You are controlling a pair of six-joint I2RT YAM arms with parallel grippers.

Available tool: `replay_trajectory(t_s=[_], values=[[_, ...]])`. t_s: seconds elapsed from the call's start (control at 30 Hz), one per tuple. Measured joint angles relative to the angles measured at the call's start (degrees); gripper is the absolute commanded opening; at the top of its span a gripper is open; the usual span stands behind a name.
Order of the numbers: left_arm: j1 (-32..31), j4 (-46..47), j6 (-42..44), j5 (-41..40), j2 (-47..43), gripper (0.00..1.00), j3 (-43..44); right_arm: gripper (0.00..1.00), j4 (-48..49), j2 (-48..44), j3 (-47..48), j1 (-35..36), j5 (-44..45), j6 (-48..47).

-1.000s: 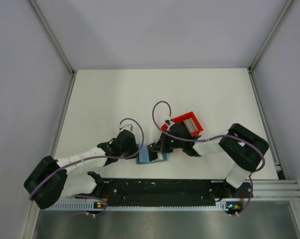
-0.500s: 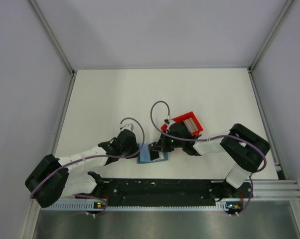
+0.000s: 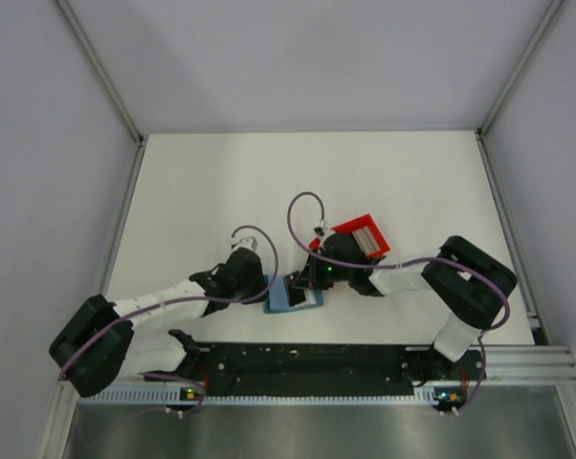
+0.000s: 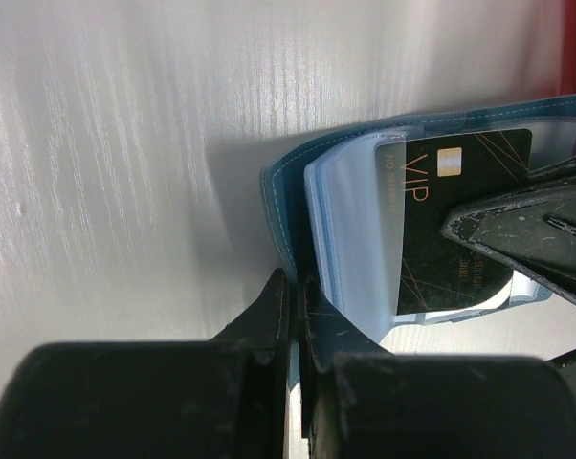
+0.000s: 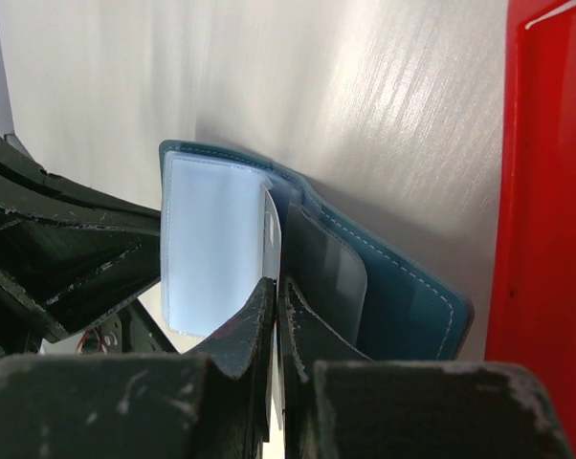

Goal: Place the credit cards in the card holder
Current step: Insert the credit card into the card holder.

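**Both hands on the card holder**

My left hand is pressed together on the teal edge of the card holder, which lies open on the desk right at my fingertips. My right hand meets it from the opposite side and pinches 1 black card. The card's far end sits under a clear sleeve of the holder. Close beside my right hand is the red tray, with more credit cards in it.

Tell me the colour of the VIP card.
Black, with gold lettering and thin gold lines. The card shows best in the left wrist view.
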Motion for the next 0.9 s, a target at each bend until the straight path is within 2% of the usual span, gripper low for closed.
replay_trajectory(t_s=[0.67,0.9], values=[[0.0,0.1,-0.2,-0.1,-0.6,0.0,-0.4,0.0,1.5,1.2,-0.1,-0.3,-1.2,3.3],[0.0,0.4,-0.5,-0.1,-0.5,0.0,-0.5,0.0,4.9,2.1,-1.5,-0.3,-1.1,5.9]])
